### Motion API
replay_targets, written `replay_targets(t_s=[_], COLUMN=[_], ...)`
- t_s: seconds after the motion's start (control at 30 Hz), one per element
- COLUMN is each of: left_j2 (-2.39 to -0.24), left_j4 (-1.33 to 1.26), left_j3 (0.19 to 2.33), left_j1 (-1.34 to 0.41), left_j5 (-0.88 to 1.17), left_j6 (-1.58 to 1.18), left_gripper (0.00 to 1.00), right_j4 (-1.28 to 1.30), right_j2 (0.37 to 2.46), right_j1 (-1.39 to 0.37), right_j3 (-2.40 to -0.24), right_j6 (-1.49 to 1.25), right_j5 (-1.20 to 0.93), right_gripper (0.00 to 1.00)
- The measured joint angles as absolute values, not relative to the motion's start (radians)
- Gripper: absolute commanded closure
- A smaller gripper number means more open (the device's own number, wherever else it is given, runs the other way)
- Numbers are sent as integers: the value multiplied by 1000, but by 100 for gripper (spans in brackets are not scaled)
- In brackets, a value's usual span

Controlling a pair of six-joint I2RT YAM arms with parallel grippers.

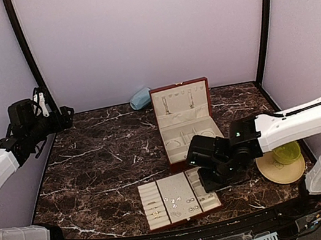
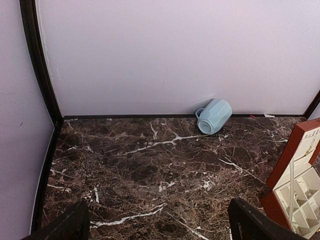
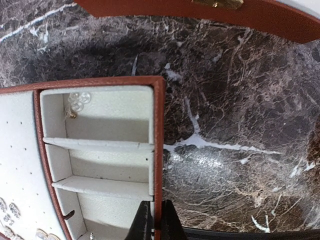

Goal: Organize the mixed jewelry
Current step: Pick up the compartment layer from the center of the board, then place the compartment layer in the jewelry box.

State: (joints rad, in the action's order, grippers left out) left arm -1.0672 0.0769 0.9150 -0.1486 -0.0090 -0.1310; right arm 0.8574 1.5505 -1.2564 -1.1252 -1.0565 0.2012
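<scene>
**Cream velvet tray, dark veined marble**

Cream-lined, red-brown-edged tray [image 1: 178, 198] lies flat on the brown marble table [image 1: 99, 162], before the open hinged box [image 1: 184, 122]. The mixed jewelry [image 1: 174, 203], tiny shiny specks, sits across its middle panel. The right gripper [image 3: 154, 225] has its fingers nearly closed, pinching the tray's thin rim. The left gripper [image 2: 160, 220] hangs wide above bare marble, near a tipped pale-blue mug [image 2: 214, 116].
</scene>
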Motion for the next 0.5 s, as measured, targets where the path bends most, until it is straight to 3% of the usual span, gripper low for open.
replay_targets(t_s=[0.2,0.5], left_j2=[-1067,-1058], left_j4=[77,77], left_j3=[915,913], left_j1=[-149,-149], left_j5=[-9,-9], left_j6=[-131,-131], left_gripper=[1,2], right_j4=[880,894], right_j2=[1495,1496], right_j1=[-1101,-716], right_j3=[-1140,-1221], right_j6=[-913,-563], right_j5=[204,224], right_gripper=[100,100])
